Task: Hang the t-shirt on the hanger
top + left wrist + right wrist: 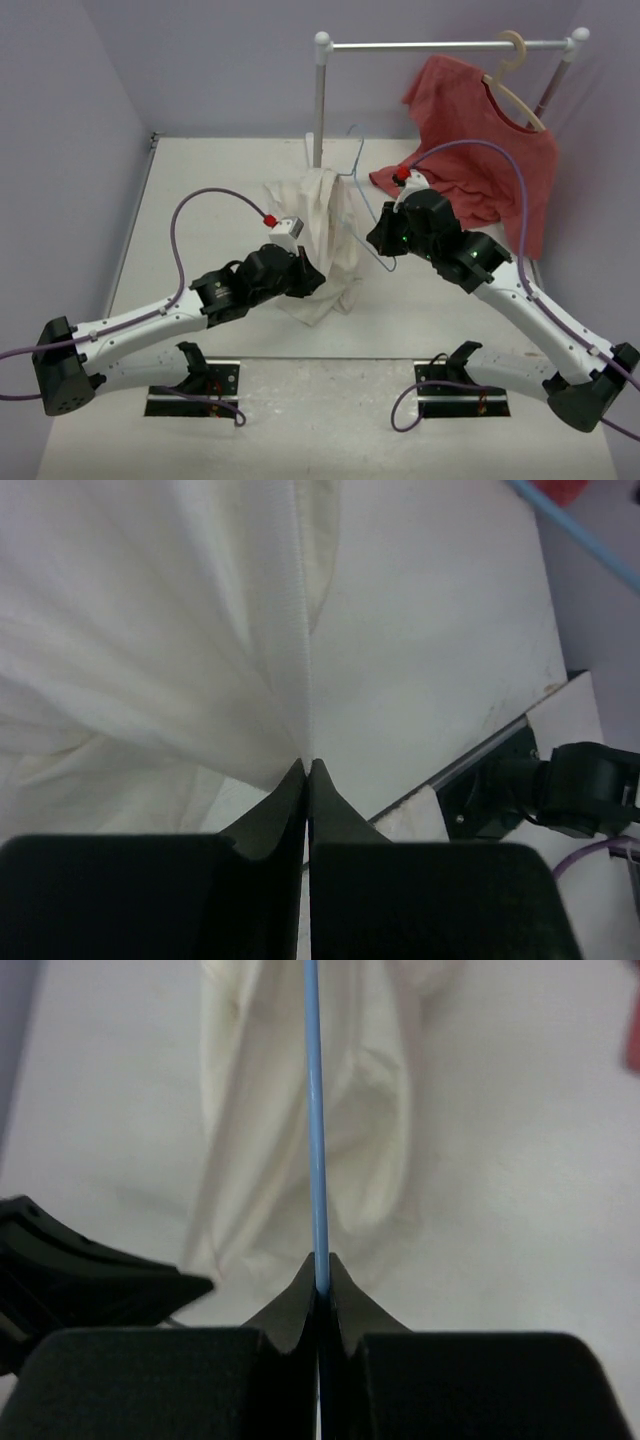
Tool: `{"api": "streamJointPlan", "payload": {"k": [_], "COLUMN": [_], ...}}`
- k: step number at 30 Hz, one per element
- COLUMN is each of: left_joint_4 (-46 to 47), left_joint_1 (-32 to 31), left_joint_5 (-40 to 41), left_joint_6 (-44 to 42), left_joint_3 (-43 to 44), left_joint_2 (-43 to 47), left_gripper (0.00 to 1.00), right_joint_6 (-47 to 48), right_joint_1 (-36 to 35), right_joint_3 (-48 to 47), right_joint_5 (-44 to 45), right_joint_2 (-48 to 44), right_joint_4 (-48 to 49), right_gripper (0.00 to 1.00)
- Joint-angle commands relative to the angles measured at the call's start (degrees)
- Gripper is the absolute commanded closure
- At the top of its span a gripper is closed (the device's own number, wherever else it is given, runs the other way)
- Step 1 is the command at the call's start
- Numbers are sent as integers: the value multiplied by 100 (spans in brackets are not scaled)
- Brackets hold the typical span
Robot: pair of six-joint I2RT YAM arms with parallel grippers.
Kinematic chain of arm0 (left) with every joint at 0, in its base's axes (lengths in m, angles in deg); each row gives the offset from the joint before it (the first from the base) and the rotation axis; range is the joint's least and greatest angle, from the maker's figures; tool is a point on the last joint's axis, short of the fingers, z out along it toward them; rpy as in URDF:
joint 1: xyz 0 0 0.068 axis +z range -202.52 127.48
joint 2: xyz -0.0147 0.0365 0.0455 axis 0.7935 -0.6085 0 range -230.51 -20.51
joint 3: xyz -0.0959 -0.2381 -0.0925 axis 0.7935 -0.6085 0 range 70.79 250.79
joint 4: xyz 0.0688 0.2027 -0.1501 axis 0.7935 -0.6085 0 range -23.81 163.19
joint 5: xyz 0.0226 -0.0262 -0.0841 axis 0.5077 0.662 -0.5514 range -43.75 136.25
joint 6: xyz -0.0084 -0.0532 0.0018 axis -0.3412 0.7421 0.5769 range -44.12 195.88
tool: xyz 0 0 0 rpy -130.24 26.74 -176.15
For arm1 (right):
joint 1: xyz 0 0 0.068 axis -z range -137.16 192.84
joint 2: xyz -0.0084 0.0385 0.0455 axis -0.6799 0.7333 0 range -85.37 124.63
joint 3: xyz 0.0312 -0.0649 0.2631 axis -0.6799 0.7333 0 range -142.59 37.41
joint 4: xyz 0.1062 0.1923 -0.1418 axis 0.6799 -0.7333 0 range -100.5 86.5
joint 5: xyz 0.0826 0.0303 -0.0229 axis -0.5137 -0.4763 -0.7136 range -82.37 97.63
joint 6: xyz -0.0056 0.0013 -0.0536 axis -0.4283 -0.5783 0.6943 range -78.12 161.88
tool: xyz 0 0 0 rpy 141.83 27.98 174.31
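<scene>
We clamp the hanger (313,1110) in our right gripper (322,1260), its wire running straight ahead across the t-shirt (150,630) our left gripper (307,765) pinches beside it.

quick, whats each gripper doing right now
left gripper: closed, pinching a fold of the t-shirt
right gripper: closed on the hanger wire

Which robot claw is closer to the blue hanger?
Right. The right gripper pinches the blue hanger wire itself; the left gripper clamps the white t-shirt, apart from the wire.
</scene>
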Motion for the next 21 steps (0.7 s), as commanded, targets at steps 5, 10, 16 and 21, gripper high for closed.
{"api": "streamJointPlan", "payload": {"k": [5,10,16,21], "left_joint_4": [234,-387,-798,-479], "left_joint_1": [-113,-113,-113,-113], "left_joint_5": [320,1039,1262,463], "left_joint_6": [-32,-162,-350,-534], "left_joint_3": [1034,2409,3453,3161], "left_joint_2": [796,565,476,180], "left_gripper": [100,100,100,100], "right_joint_6": [254,412,481,665], "right_joint_1": [-987,-1370,-1375,-1375], "right_joint_3": [1651,2412,3196,2408], "right_joint_5": [-1029,-998,-1055,-1394], "right_joint_2": [-399,-438,-850,-191], "right_joint_4": [3840,5328,6600,6029], "right_gripper": [100,100,100,100]}}
